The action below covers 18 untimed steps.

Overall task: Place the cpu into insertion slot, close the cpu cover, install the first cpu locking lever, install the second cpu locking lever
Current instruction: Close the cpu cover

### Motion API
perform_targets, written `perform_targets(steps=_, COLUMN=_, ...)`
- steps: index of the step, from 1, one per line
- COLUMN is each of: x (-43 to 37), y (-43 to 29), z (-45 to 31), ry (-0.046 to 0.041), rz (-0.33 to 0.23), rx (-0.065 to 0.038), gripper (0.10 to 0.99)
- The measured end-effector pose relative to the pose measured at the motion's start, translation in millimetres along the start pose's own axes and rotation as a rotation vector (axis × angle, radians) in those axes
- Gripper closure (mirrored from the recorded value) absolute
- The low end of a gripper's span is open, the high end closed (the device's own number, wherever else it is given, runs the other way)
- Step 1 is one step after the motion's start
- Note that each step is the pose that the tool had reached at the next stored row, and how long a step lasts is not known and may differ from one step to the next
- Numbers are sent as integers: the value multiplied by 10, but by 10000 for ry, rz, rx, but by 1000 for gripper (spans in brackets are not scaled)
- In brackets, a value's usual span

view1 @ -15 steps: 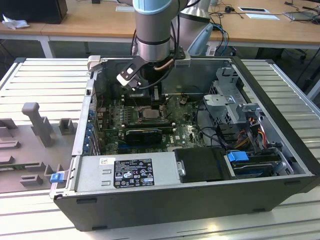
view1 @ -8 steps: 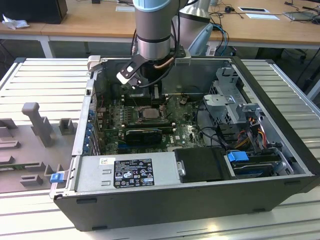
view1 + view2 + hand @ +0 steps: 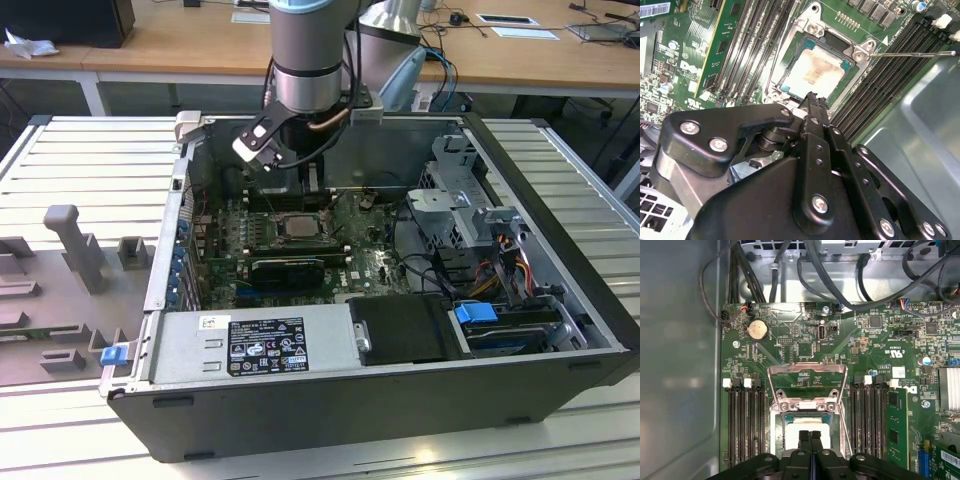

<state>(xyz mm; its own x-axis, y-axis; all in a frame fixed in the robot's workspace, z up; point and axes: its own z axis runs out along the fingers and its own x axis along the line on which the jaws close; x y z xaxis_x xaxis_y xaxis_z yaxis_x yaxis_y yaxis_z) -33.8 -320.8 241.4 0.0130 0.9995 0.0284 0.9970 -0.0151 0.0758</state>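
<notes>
Up close, in both wrist views, the gripper (image 3: 810, 436) (image 3: 813, 98) has its two black fingers pressed flat together with nothing between them. Its tip hangs over the near edge of the cpu (image 3: 792, 426). I cannot tell whether it touches the chip.

The cpu lies flat in the insertion slot (image 3: 790, 60), pale metal top up, with a brownish smear across it in the second wrist view. Just beyond it in the first wrist view, the cpu cover (image 3: 807, 371) is swung open off the slot, and green board shows through its window. In the second wrist view a thin wire lever (image 3: 912, 54) juts from one corner of the slot frame and crosses the memory slots (image 3: 742, 420) toward the grey case wall. Memory slots flank the slot on both sides. Farther along the board sit a coin battery (image 3: 758, 329) and, past the board's edge, black cables (image 3: 865, 270).

In the exterior view the cpu (image 3: 296, 226) is mid-board inside the open computer case (image 3: 400, 400). From the chip, the power supply (image 3: 250, 340) is at 6 o'clock, a blue-tabbed drive bay (image 3: 475, 312) at 4 o'clock, and the arm (image 3: 310, 50) comes down from 12 o'clock. A grey fixture (image 3: 70, 230) stands at 9 o'clock on the ribbed bench (image 3: 90, 160), outside the case. A wooden desk (image 3: 180, 40) runs across the far side.
</notes>
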Motion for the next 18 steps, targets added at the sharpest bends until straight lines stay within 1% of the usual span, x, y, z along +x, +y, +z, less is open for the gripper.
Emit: perform_targets(steps=18, x=3, y=7, z=-91, ry=0, rz=-1, rx=4, gripper=980)
